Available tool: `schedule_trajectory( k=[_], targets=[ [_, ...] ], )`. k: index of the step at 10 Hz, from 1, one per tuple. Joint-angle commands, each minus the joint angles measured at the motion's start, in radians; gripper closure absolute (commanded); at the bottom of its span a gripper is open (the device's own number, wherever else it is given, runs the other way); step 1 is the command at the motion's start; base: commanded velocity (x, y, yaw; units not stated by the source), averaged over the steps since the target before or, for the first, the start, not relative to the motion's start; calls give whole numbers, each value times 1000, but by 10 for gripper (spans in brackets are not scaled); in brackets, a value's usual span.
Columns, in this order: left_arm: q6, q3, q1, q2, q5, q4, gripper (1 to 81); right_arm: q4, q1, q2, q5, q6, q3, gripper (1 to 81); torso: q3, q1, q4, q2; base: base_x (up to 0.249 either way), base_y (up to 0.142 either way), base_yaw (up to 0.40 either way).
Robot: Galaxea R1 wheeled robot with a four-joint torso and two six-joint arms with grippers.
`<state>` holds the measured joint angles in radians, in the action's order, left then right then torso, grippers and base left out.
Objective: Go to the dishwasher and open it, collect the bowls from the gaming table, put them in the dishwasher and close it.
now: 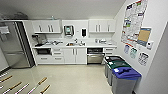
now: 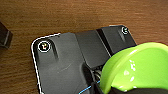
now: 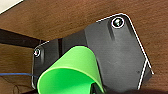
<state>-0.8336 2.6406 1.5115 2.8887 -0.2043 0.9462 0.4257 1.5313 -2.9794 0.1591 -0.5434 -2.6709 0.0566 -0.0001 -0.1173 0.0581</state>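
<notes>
While the dishwasher (image 1: 95,55) sits built into the white lower cabinets against the far wall, under the counter (image 1: 105,46) and just right of the sink (image 1: 74,44), it lies well apart from the robot across open pale floor (image 1: 75,77). Its top appears dark, as if the door stands ajar, though I cannot be sure.

A bowl rides at each wrist: a lime-green bowl (image 2: 136,68) in the left wrist view and a brighter green bowl (image 3: 71,71) in the right wrist view. Each seems carried by its arm, but whether either gripper is clenched on a rim or loose I cannot tell.

My worry is a slipping bowl on the drive, since both sit tilted with little support visible. A second risk is the three bins (image 1: 120,71) lined up along the right wall: the nearest, blue-lidded one juts into the lane toward the dishwasher, and a wide turn could clip it. On the left, rods with handles (image 1: 37,85) poke into the lower corner, and the steel refrigerator (image 1: 13,45) narrows that side. The middle of the floor gives the safest line.
</notes>
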Motion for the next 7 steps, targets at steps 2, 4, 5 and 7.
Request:
schedule_trajectory(
  k=[2,4,5,7],
  targets=[
    [2,-1,-47,-11,25,-1,811,4,-49,9,-33,2,5,811,0,0,0,0,190,0,0],
    [4,-1,-47,-11,25,-1,811,4,-49,9,-35,2,3,811,0,0,0,0,190,0,0],
    [4,-1,-47,-11,25,-3,811,4,-50,7,-35,2,2,811,0,0,0,0,190,0,0],
    [4,-1,-46,-9,25,-3,811,5,-52,7,-36,2,2,811,0,0,0,0,190,0,0]
  ],
)
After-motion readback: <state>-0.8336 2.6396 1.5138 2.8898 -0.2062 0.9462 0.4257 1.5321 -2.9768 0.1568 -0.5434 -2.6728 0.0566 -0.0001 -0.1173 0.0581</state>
